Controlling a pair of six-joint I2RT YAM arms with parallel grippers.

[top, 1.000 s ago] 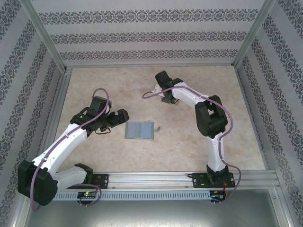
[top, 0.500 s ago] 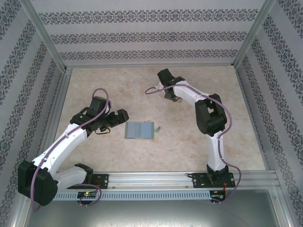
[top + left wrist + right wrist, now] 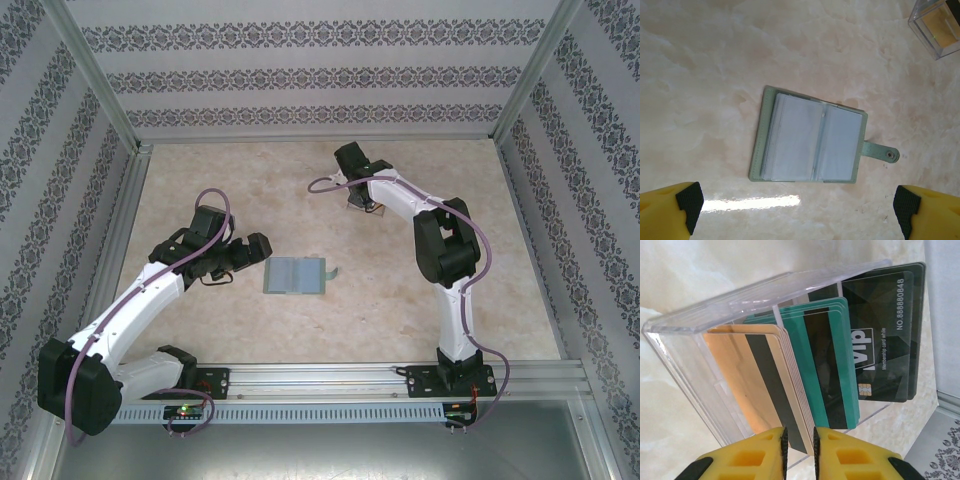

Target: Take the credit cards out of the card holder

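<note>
Marble-look table [image 3: 200, 180] bears the card holder [image 3: 810, 145], open flat, long axis crosswise, just ahead of the left gripper [image 3: 797, 202] — spread wide, the nearer one — while the right gripper [image 3: 799, 440] opens beside a tan card [image 3: 740, 370] far back.

The black card [image 3: 885, 340] reads "VIP", "Membership card while" and a number starting "NO.8888".

The card holder [image 3: 296, 276] lies open on the table [image 3: 230, 330]. Just left of it hangs the left gripper [image 3: 797, 207]. Behind it to the right stands a box [image 3: 685, 365] holding the credit cards [image 3: 830, 360], the right gripper [image 3: 799, 440] opening beside their edge.
</note>
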